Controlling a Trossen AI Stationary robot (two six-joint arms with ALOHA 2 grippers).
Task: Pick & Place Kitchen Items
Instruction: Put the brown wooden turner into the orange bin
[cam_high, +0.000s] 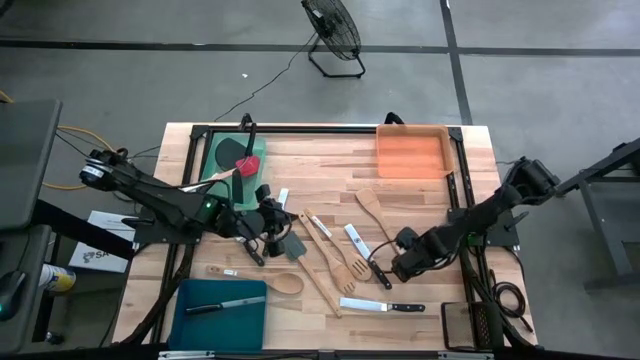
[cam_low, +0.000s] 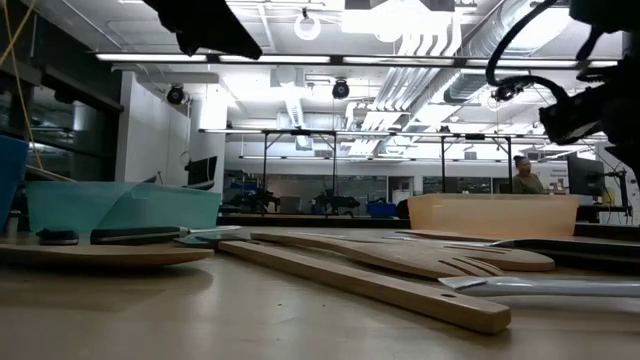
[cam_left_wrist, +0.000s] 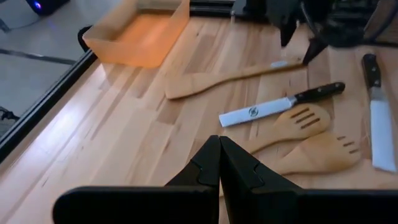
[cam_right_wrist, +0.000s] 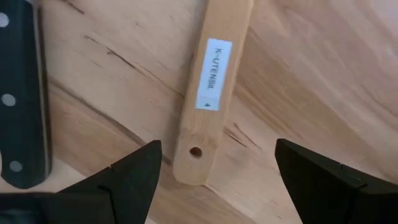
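High view: a few utensils already lie in the green tray (cam_high: 215, 150) and teal tray (cam_high: 190, 315), most on the table (cam_high: 320, 165) beside them; right gripper (cam_high: 398, 265), jaws wide, straddles a pale wooden spatula handle (cam_right_wrist: 208, 93); left gripper (cam_high: 272, 218) clenched, empty.

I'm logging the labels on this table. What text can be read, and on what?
"K-UTENSIL" with a "4" below: white sticker on the wooden handle between the open right gripper fingers.
Round logo on the knife blade: too small to read.
Print on the box beside the table: too blurred.
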